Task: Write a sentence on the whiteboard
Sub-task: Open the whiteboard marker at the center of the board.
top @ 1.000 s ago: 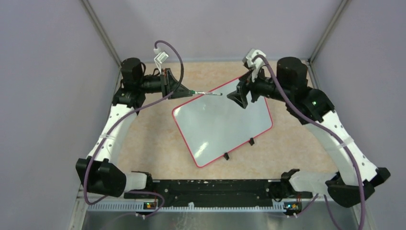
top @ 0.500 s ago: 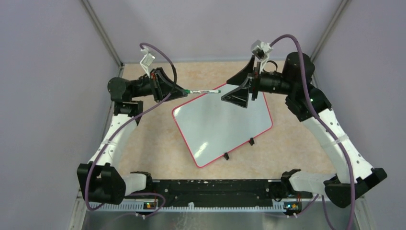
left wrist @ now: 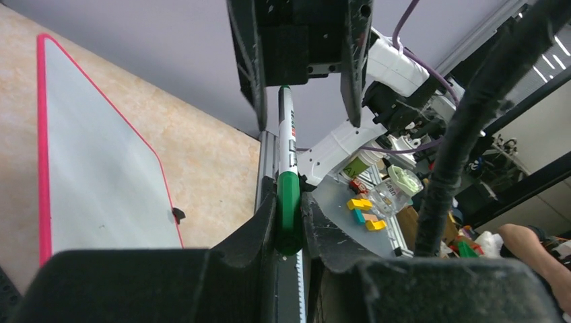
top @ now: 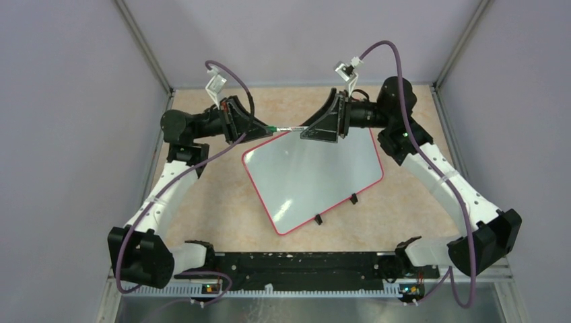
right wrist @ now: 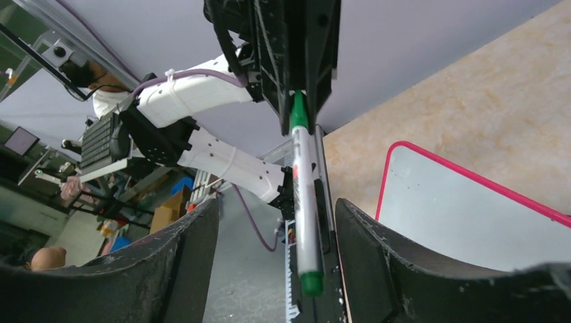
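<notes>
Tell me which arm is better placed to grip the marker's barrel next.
Right, probably: the right claw stands open around the green marker; the left claw is shut on its cap end.

1. Top cam: high behind the arm bases (top: 195, 256), looking down on the whole desk (top: 215, 202).
2. Left wrist cam: close up, peeking between the left fingers (left wrist: 236, 262) at the right arm (left wrist: 337, 145).
3. Right wrist cam: mirror view; all share the marker (left wrist: 288, 168) and whiteboard (left wrist: 101, 168) edge.

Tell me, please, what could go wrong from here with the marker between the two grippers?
1. The left gripper holds the marker only at its green end, so it may tilt or slip.
2. The right gripper is open around the other end; closing off-centre could knock the marker down toward the whiteboard.
</notes>
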Controlling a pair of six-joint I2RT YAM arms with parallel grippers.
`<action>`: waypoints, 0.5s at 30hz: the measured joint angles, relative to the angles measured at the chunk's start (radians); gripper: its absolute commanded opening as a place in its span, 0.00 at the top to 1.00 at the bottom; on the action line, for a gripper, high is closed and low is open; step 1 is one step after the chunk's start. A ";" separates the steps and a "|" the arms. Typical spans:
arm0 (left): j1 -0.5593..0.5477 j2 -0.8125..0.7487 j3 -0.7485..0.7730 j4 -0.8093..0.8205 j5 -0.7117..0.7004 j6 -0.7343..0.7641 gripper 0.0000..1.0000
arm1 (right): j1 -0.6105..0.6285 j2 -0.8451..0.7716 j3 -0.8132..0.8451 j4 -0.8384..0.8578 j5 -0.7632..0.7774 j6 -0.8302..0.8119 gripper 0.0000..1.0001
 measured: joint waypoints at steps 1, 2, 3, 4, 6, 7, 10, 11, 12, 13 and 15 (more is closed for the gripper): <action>-0.012 0.000 0.002 -0.043 -0.007 0.025 1.00 | 0.002 0.000 0.000 0.019 -0.002 0.016 0.44; -0.023 0.000 0.003 -0.080 -0.013 0.045 1.00 | 0.005 0.000 0.000 0.036 -0.002 0.028 0.48; -0.032 0.000 0.004 -0.107 -0.018 0.063 1.00 | 0.006 0.001 0.000 0.048 -0.002 0.039 0.50; -0.039 0.000 0.006 -0.134 -0.023 0.079 1.00 | 0.008 0.001 0.000 0.055 -0.002 0.045 0.51; -0.048 0.000 0.011 -0.171 -0.026 0.104 1.00 | 0.011 0.001 0.000 0.063 0.003 0.056 0.52; -0.050 0.000 0.015 -0.183 -0.027 0.113 1.00 | 0.011 0.002 0.000 0.063 0.004 0.059 0.53; -0.050 0.000 0.020 -0.197 -0.031 0.129 1.00 | 0.012 0.006 0.000 0.068 0.008 0.062 0.63; -0.051 0.000 0.021 -0.198 -0.030 0.130 1.00 | 0.012 0.008 0.000 0.069 0.013 0.063 0.63; -0.051 0.000 0.022 -0.200 -0.030 0.132 1.00 | 0.012 0.011 -0.001 0.068 0.016 0.064 0.62; -0.053 0.000 0.025 -0.203 -0.031 0.134 1.00 | 0.012 0.015 -0.001 0.068 0.017 0.064 0.62; -0.056 0.000 0.028 -0.211 -0.034 0.138 1.00 | 0.018 0.018 -0.001 0.064 0.021 0.061 0.62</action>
